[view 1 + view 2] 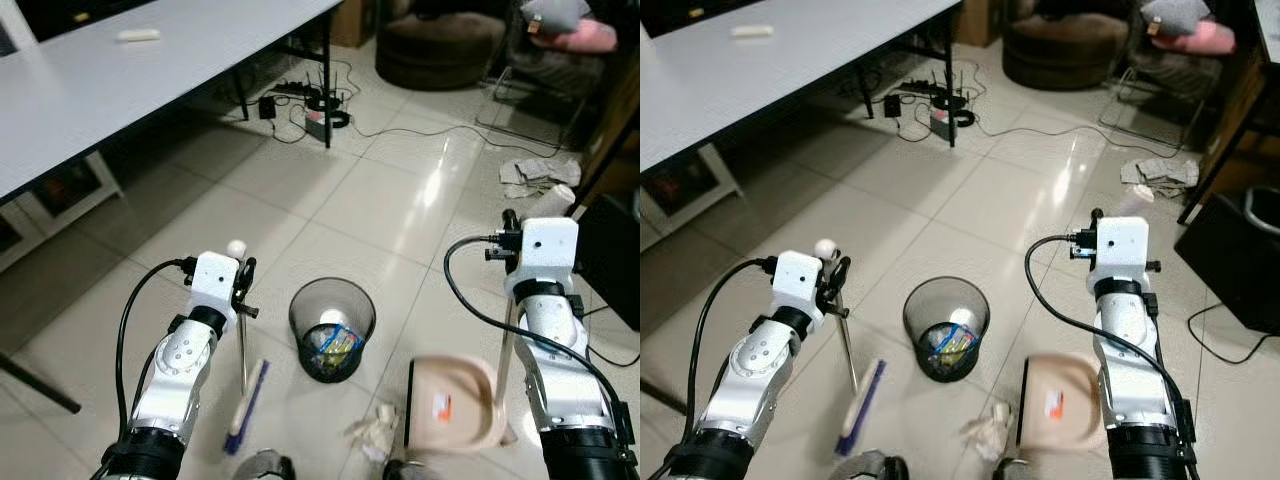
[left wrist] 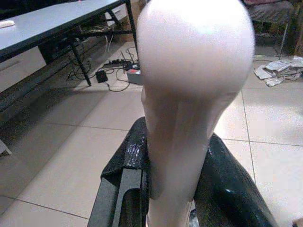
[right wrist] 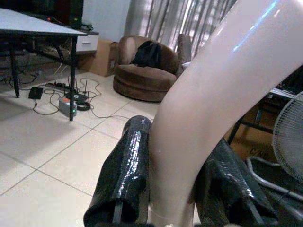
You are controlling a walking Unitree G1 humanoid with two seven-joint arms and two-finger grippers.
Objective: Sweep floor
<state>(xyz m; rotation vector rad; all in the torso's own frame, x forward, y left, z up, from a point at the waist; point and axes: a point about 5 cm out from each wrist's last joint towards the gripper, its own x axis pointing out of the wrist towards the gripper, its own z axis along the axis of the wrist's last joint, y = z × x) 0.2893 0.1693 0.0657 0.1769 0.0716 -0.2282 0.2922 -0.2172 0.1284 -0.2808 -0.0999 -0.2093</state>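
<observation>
My left gripper (image 1: 244, 280) is shut on the thin handle of a broom (image 1: 243, 350). The handle's white knob (image 2: 194, 52) sticks up above the fingers, and the blue and white brush head (image 1: 246, 405) rests on the tiles. My right gripper (image 1: 510, 222) is shut on the pale upright handle (image 3: 213, 104) of a beige dustpan (image 1: 450, 402), which sits on the floor to the right of the brush. Crumpled paper (image 1: 374, 424) lies between brush and dustpan. Just beyond them stands a black mesh bin (image 1: 332, 328) holding some rubbish.
A grey table (image 1: 100, 90) spans the left, with cables and a power strip (image 1: 318, 104) by its leg. A brown pouf (image 1: 440, 45) sits at the back. Rags (image 1: 538, 172) lie on the tiles to the right, near a black box (image 1: 612, 258).
</observation>
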